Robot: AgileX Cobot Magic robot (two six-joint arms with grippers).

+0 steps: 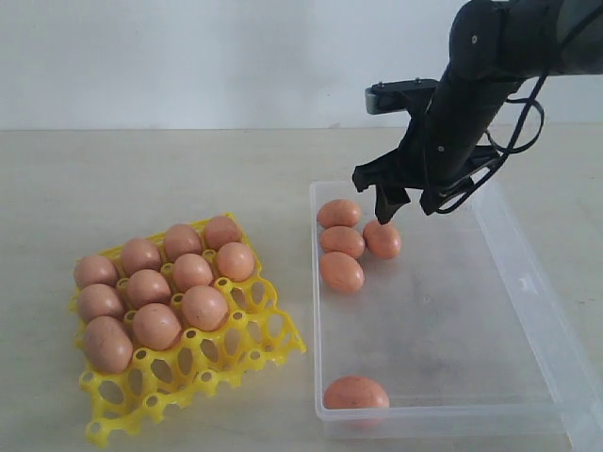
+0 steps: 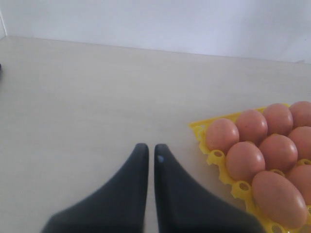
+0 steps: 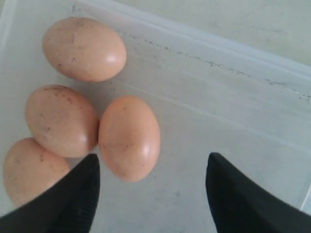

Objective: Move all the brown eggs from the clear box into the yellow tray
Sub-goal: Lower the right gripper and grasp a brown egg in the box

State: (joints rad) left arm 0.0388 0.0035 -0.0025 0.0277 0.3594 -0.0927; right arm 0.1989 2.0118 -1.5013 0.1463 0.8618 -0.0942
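Five brown eggs (image 1: 356,392) left in your clear box (image 1: 443,311): one at its near left corner, four bunched by the far left wall. Your right gripper (image 3: 153,158) gapes wide above the inner one, poised to straddle it.

surface (image 1: 188,160): yellow plastic openwork egg tray (image 1: 247,341) on the left, clear shallow rectangular plastic box (image 1: 443,330) on the right, apart.
tray: eleven brown oval eggs (image 1: 155,325) in three rows, in the rear and left cells.
box, far left corner: four eggs (image 1: 341,271) clustered close.
box, near left corner: one egg (image 1: 355,393) by the front wall.
right arm's fingers (image 1: 386,205): above the cluster's rightmost egg (image 1: 382,238).
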